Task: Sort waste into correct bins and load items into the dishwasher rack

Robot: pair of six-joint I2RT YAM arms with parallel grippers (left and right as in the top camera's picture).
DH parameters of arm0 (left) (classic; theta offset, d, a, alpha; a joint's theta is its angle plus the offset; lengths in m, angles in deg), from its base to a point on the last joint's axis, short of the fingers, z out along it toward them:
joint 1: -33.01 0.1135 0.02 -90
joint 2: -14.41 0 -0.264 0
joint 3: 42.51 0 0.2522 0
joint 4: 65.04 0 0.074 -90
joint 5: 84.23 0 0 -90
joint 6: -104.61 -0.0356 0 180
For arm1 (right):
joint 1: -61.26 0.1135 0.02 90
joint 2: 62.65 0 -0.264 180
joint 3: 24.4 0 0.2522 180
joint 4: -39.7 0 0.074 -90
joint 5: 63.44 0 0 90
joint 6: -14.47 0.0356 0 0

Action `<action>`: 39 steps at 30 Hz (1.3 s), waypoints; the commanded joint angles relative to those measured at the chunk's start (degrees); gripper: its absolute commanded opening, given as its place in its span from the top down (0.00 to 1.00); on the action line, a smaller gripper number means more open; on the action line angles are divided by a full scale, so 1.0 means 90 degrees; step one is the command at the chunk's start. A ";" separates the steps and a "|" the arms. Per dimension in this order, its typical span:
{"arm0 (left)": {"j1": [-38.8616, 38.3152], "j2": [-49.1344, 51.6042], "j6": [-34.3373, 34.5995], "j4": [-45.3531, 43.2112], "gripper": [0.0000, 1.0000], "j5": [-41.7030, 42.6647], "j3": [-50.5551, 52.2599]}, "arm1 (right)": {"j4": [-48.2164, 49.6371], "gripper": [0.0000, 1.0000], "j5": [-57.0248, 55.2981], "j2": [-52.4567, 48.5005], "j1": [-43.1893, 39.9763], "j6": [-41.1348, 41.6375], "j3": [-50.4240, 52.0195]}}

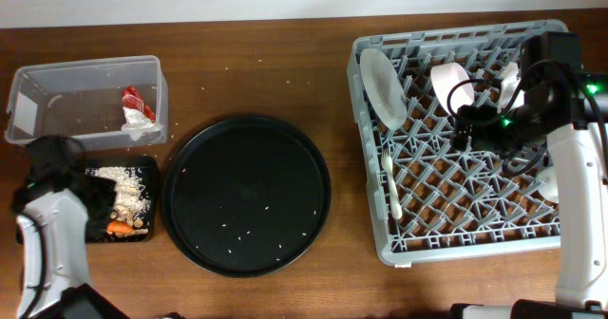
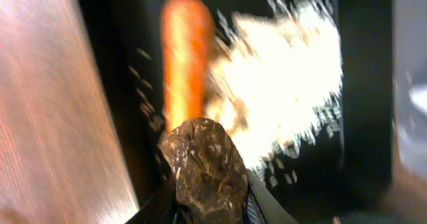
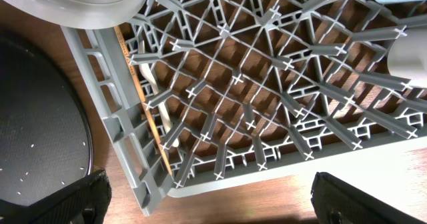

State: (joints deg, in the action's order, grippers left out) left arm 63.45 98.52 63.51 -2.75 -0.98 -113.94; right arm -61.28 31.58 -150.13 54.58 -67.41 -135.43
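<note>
My left gripper point(image 1: 92, 202) is over the shallow black tray point(image 1: 150, 167) and is shut on the small brown bit point(image 2: 207, 174). The tray point(image 2: 363, 117) holds pale shredded scraps point(image 1: 128, 186) point(image 2: 280, 91) and the orange carrot point(image 1: 119, 229) point(image 2: 185, 57). The clear tub point(image 1: 57, 110) holds the red wrapper point(image 1: 133, 98) and the white tissue point(image 1: 139, 120). My right gripper point(image 1: 475, 129) point(image 3: 210, 197) is open and empty above the grey rack point(image 1: 456, 248) point(image 3: 133, 131). The rack holds the plate point(image 1: 382, 86), pink bowl point(image 1: 448, 80), two cups point(image 1: 549, 183) point(image 1: 510, 82) and the fork point(image 1: 389, 181) point(image 3: 157, 97).
The large round black tray point(image 1: 247, 196) point(image 3: 33, 117) lies between the bins and the rack, with a few pale crumbs on it. The table's front edge is close below the rack.
</note>
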 commanded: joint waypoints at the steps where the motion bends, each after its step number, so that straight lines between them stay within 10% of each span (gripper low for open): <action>1: 0.0505 0.0391 -0.0119 -0.0131 0.74 -0.0189 -0.0061 | -0.0007 0.01 -0.0063 -0.0024 -0.0012 -0.0044 0.0041; 11: 0.0804 0.1396 -0.0119 -0.0559 0.72 -0.0187 -0.0061 | -0.0007 0.01 -0.0080 -0.0024 -0.0012 -0.0044 0.0041; 17: 0.0804 0.1394 -0.0177 -0.0549 0.41 -0.0158 -0.0104 | -0.0005 0.01 -0.0083 -0.0024 -0.0012 -0.0044 0.0041; 24: 0.0617 0.0879 -0.0925 0.0058 0.36 0.0699 -0.1280 | -0.0002 0.02 -0.0083 -0.0024 -0.0012 -0.0044 0.0041; 33: -0.1955 0.0342 -0.2739 0.0158 0.01 0.0993 -0.1634 | 0.0068 0.01 -0.0053 -0.0175 -0.0010 -0.0046 0.0041; 39: -0.3895 0.0355 -0.3825 0.0848 0.01 0.0925 -0.1634 | 0.0075 0.01 0.0680 -0.0515 -0.0010 -0.0595 0.0041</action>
State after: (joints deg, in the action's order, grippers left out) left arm 34.82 101.85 37.28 1.93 7.44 -128.25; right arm -60.82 32.65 -152.90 54.58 -69.03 -135.43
